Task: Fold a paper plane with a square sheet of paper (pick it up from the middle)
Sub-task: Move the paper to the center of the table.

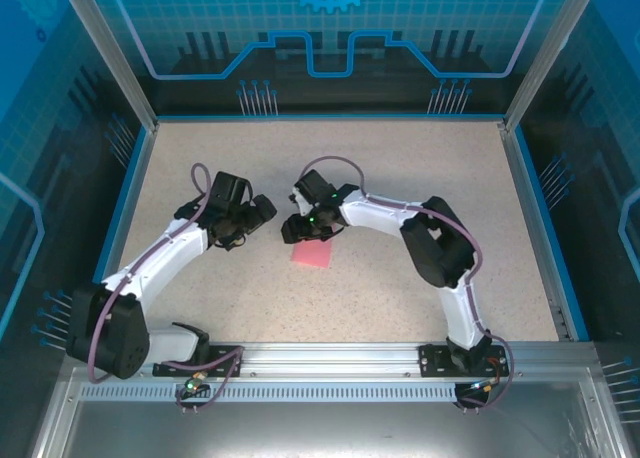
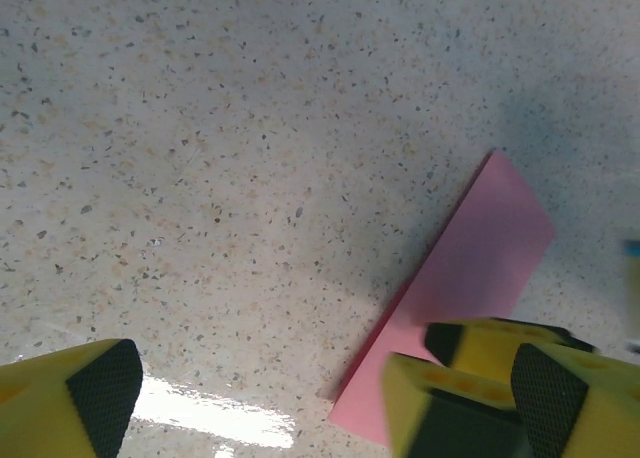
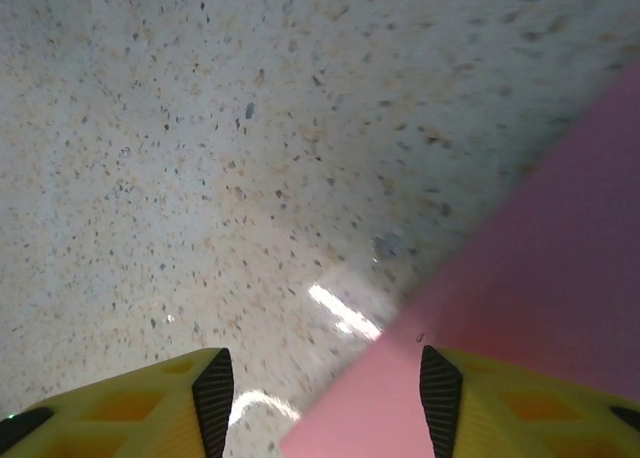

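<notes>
Item: sheet of paper [image 1: 312,255], pink-red, flat on speckled table [image 1: 420,168] near centre, under the right gripper.
Handling: likely very light, limp, easily creased or pushed sliding; possibly already folded over, judging by the narrow shape seen from the left wrist.
Suggested hold: middle, pinched at a lifted edge.
Left gripper [image 2: 315,403]: spread wide, empty.
Right gripper [image 3: 325,403]: partly open, empty, one finger over the sheet's edge.

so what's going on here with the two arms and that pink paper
Two robot arms are set over a pink sheet of paper that lies flat on the speckled table. The left gripper is wide open just beside the sheet. The right gripper, jaws apart, sits low over the sheet's edge. Neither appears to hold the paper at this moment.
</notes>
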You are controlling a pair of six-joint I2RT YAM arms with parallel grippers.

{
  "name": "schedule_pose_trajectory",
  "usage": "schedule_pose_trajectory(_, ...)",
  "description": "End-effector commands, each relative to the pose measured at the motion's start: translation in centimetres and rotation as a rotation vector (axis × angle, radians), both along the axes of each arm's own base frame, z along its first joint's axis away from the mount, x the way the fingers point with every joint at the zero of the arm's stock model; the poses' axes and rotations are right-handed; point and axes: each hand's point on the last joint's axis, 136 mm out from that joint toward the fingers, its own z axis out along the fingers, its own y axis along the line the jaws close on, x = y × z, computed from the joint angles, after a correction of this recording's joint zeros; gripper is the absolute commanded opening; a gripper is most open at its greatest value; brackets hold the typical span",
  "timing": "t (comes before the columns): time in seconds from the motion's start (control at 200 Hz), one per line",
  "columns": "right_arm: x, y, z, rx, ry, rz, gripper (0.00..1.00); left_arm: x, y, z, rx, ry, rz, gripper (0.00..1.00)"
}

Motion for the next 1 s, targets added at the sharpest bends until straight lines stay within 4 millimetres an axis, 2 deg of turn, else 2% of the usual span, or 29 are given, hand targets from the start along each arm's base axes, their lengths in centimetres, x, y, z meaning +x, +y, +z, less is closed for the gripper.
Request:
schedule_pose_trajectory(0.0,-0.3,0.4,-1.3,-0.039,0.029,0.022,0.55,-0.6,1.1,-0.1,-0.001,0.005,0.046,0.99)
schedule_pose_trajectory(0.135,-1.7,-0.9,-3.1,-0.109,0.056,0.110,0.55,-0.6,1.2,-0.3,-0.012,0.013,0.046,0.99)
schedule_pose_trajectory(0.27,-4.0,-4.0,-4.5,-0.170,0.066,0.281,0.55,-0.2,0.2,-0.4,-0.040,0.010,-0.002,0.99)
schedule_pose_trajectory(0.36,-4.6,-6.1,-4.2,-0.166,0.070,0.342,0.55,0.3,-0.8,-0.5,-0.074,0.009,-0.049,0.99)
schedule_pose_trajectory(0.44,-4.6,-6.4,-2.3,-0.070,0.065,0.354,0.55,0.9,-2.0,-0.6,-0.120,-0.007,-0.092,0.97)
schedule_pose_trajectory(0.58,-3.9,-5.1,3.8,0.135,-0.014,0.297,0.58,1.9,-4.9,-0.4,-0.216,-0.040,-0.192,0.92)
schedule_pose_trajectory(0.635,-3.4,-5.4,5.5,0.180,-0.041,0.238,0.59,2.3,-6.2,-0.3,-0.226,-0.047,-0.242,0.90)
schedule_pose_trajectory(0.7,-2.4,-6.9,6.4,0.189,-0.054,0.125,0.62,2.5,-8.2,-0.4,-0.227,-0.045,-0.303,0.89)
schedule_pose_trajectory(0.785,-1.2,-10.0,6.2,0.188,-0.021,-0.060,0.68,2.9,-11.3,-0.6,-0.260,-0.047,-0.381,0.78)
schedule_pose_trajectory(0.86,-0.6,-12.6,5.4,0.209,0.031,-0.195,0.70,3.3,-13.8,-1.3,-0.298,-0.032,-0.422,0.60)
schedule_pose_trajectory(0.995,-0.9,-15.4,4.2,0.204,0.080,-0.304,0.73,3.9,-16.7,-3.4,-0.303,0.020,-0.464,0.35)
